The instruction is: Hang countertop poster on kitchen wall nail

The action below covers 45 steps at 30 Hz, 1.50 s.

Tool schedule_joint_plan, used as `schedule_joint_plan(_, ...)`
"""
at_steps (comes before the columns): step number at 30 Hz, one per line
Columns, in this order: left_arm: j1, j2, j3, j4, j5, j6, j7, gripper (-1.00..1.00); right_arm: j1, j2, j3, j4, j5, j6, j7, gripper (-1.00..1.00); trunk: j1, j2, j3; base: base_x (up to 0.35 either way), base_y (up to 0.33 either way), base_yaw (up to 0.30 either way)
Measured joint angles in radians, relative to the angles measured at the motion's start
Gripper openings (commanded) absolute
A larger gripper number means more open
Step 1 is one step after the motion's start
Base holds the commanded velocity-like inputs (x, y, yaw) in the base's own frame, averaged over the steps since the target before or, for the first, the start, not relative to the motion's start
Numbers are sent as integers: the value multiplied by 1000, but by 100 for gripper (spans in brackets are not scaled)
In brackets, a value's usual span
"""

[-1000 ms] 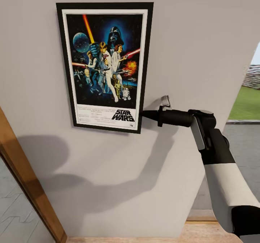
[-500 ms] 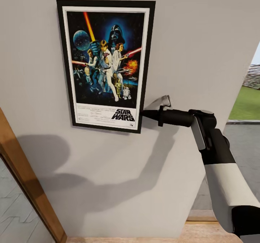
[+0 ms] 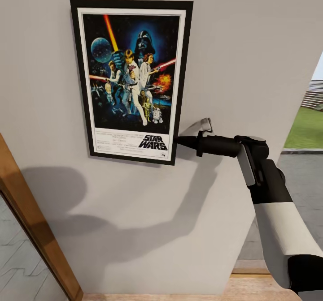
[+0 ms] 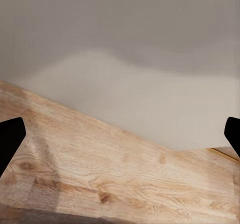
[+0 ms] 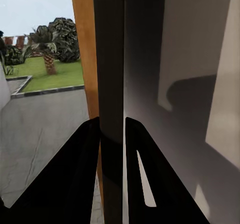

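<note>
One thin stiff poster [image 3: 132, 79] flat on the wall [image 3: 251, 45], light by the look; right hand [image 3: 180, 141] pinches its lower right frame edge. Left hand [image 4: 120, 134] released.

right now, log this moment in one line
poster: up against wall | right gripper: pinching its lower right edge | left gripper: open, empty

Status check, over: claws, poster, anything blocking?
Right claw shut on poster lower right edge. Left claw open, pointing at wood floor. Poster upright, flat against wall. Nothing blocking.
</note>
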<state>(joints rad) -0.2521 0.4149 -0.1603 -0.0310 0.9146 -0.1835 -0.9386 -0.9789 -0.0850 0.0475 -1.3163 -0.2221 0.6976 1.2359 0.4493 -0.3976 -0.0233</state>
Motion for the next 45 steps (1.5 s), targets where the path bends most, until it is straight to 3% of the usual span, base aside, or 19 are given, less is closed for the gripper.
schedule_joint_plan(14, 0, 0, 0, -1, 0, 0, 1, 100, 1, 0, 0, 0, -2, 0, 0, -100, 0, 0, 0, 23, 0, 0)
schedule_joint_plan(15, 0, 0, 0, 0, 0, 0, 1, 100, 3, -33, 87, -29, -44, 8, 83, -100, 0, 0, 0, 53, 0, 0)
schedule_joint_plan(16, 0, 1, -1, -1, -1, 0, 0, 100, 1, -3, 84, -57, 4, 0, 102, -100, 0, -1, 0, 42, 0, 0)
schedule_joint_plan(17, 0, 1, -1, 0, -1, 0, 1, 100, 1, -1, 137, -7, -34, -76, 59, -100, 0, 0, 0, 14, 0, 0)
schedule_joint_plan(19, 0, 1, 0, -1, 0, 0, 1, 100, 1, -1, 95, -3, 7, -70, 105, -100, 0, 0, 0, 10, 0, 0)
schedule_joint_plan(22, 0, 1, 0, -1, 0, 0, 1, 100, 1, 0, 111, -2, -8, -74, 88, -100, 0, 0, 0, 5, 0, 0)
schedule_joint_plan(23, 0, 1, 0, -1, 0, 0, 1, 100, 2, 0, 107, -2, -4, -73, 93, 100, 0, 0, 0, 2, 0, 0)
schedule_joint_plan(24, 0, 1, 0, -1, 0, 0, 1, 100, 1, 0, 10, 0, 0, -3, 2, 100, 0, 0, 0, 1, 0, 0)
schedule_joint_plan(25, 0, 1, 0, -1, 0, 0, 1, 100, 1, 0, 0, 0, -2, 1, -1, 100, 0, 0, 0, 1, 0, 0)
schedule_joint_plan(45, 0, 1, -1, 0, 0, 0, 2, 100, 1, 0, 0, 1, -12, 8, 2, 100, 0, 0, 0, -1, -4, 0)
